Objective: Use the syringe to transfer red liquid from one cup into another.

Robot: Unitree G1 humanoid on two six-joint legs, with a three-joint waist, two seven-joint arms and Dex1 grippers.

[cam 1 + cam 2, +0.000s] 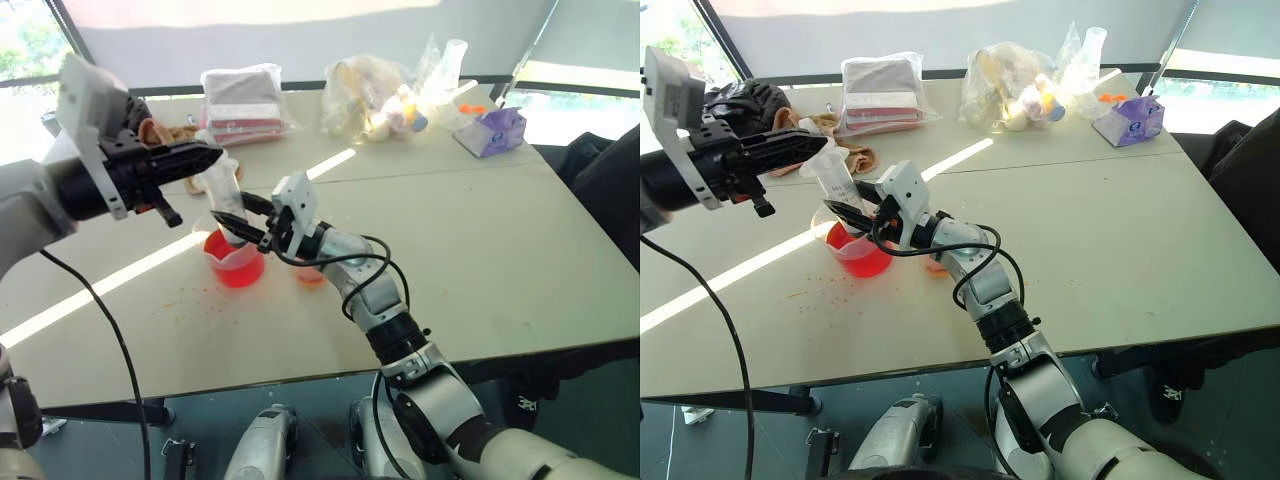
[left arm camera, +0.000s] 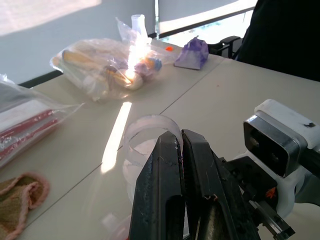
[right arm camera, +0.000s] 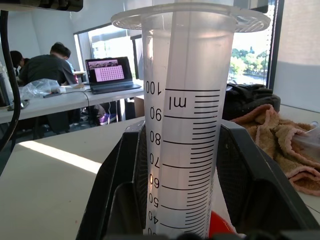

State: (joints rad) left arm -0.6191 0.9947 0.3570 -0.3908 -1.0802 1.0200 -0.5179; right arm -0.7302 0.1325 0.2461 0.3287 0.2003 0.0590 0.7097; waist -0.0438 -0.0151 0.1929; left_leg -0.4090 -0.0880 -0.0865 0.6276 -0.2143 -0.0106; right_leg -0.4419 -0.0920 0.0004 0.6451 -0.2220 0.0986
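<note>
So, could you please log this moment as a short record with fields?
syringe: upright, tip down in the spouted beaker
right gripper: shut on the syringe barrel
left gripper: shut, level, at the syringe's top
red liquid: in the beaker
plain cup: on the table, behind the right arm

Beige tabletop carries, along its far edge: a clear plastic bag of pink-and-white packets, a clear bag of mixed small items, a purple tissue pack, and a tan-pink cloth.
</note>
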